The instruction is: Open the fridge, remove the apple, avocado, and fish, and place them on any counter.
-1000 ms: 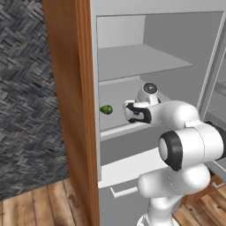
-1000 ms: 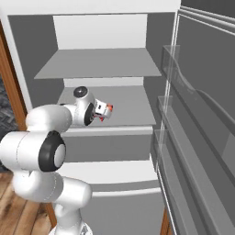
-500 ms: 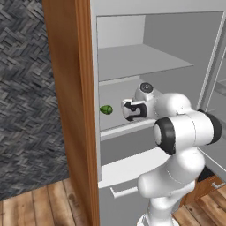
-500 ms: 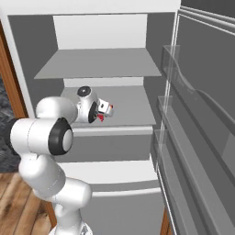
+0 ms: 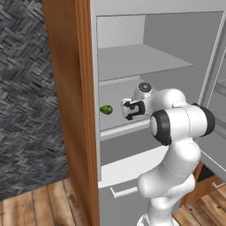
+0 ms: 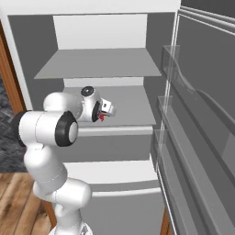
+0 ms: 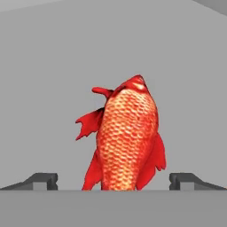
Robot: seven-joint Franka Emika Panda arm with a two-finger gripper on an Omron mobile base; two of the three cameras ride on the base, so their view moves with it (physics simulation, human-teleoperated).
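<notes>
Hand view first: the fish [image 7: 127, 137] sits dead ahead of the claw [image 7: 113, 181], bright red-orange with scaled flanks and ragged fins, lying on the pale grey floor of a fridge shelf. The two dark fingertips [image 7: 42, 181] stand wide apart, one on each side of the fish near its closest end, and neither one touches it. The claw is spread fully and has hold of nothing.

From the left base view, the fridge [image 5: 145, 53] stands with its door swung out to the right, framed by an orange-brown wood panel [image 5: 73, 110] on the left. The white arm reaches up and bends into the middle shelf [image 5: 119, 128], with the claw [image 5: 126, 109] just above that shelf. The avocado [image 5: 106, 109], a small dark green lump, rests on the same shelf just beside the claw, toward the wood panel, and apart from it.

From the right base view, the claw [image 6: 106, 110] is over the middle shelf [image 6: 133, 117], and a sliver of red from the fish [image 6: 102, 117] shows right beneath the hand. The open door [image 6: 202, 114] with its clear bins fills the right side.
</notes>
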